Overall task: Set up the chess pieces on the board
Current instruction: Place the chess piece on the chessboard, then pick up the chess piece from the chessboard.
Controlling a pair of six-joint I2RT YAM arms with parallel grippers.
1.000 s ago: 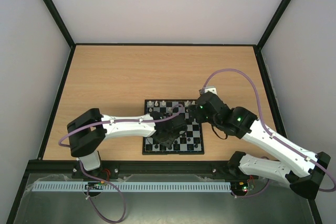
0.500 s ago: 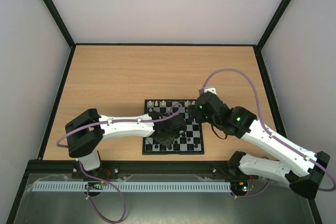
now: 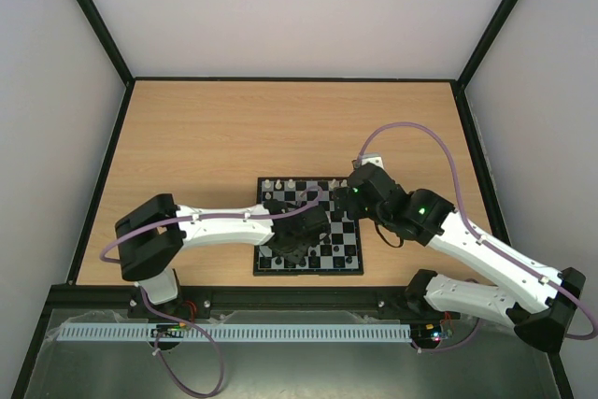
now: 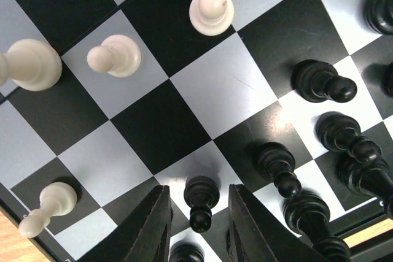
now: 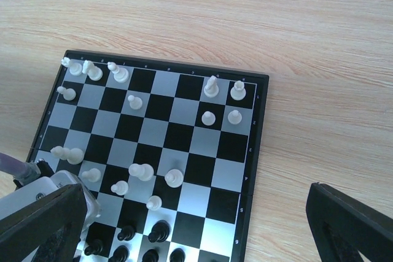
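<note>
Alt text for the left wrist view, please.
The left gripper, dark fingers open, flanks a small black pawn standing on the black-and-pale chequered chessboard. More black pieces crowd the right; cream-white pieces dot the upper left.

Lab test cell: white walls [image 3: 299,7], black frame [image 3: 94,16], wooden table [image 3: 234,128].

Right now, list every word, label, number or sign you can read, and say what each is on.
None can be read.
On the border of the board: tiny pale marks along the edges, too small to read.
Nothing else in the views carries any text.
</note>
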